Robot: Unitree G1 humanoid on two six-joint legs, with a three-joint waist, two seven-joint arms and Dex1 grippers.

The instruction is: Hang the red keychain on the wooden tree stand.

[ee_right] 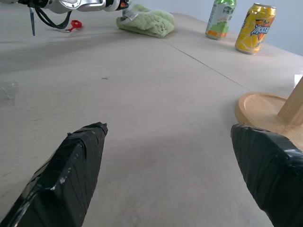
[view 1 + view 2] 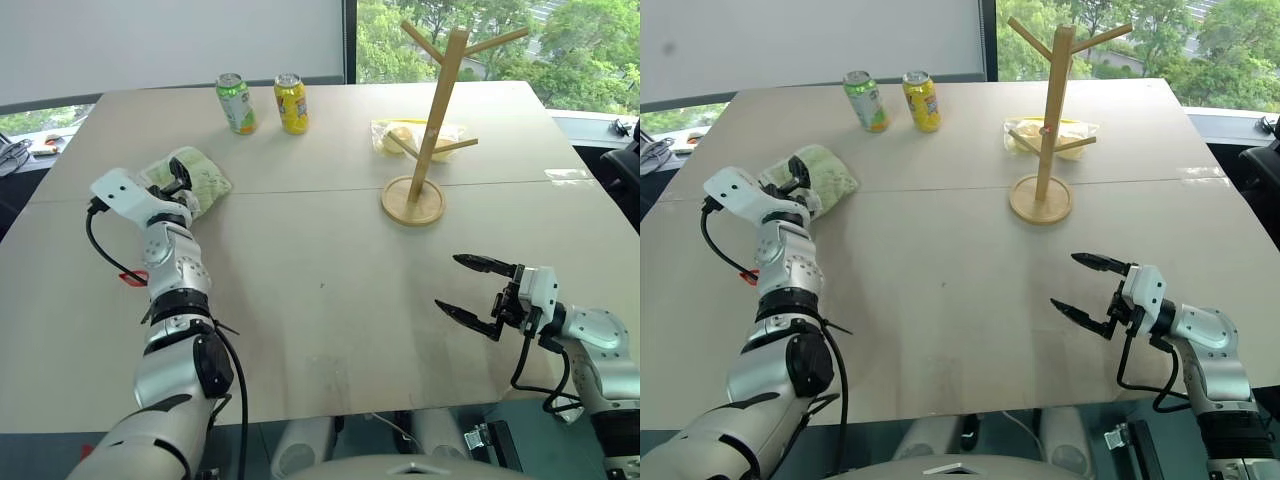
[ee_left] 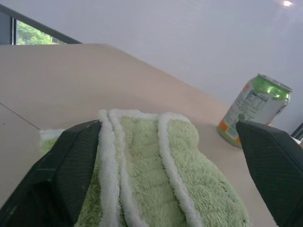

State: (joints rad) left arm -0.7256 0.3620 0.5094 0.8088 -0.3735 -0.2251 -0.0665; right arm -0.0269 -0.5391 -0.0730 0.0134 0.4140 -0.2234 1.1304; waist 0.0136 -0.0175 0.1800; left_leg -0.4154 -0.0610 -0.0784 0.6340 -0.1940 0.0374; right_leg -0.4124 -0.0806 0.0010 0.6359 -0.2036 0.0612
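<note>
The red keychain (image 2: 131, 278) is seen on the table (image 2: 330, 300), far left of the wooden tree stand (image 2: 430, 120). The left gripper (image 3: 175, 170) is spread over a green cloth (image 3: 156, 175); the right gripper (image 2: 468, 290), empty and parted, is held near the stand's base.

Office or meeting room, large pale table (image 2: 330, 300), roller blind, window onto trees

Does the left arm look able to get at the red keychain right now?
Probably yes: the red keychain lies on bare table beside the left arm, nothing covering it, though the open left gripper is over the green cloth.
</note>
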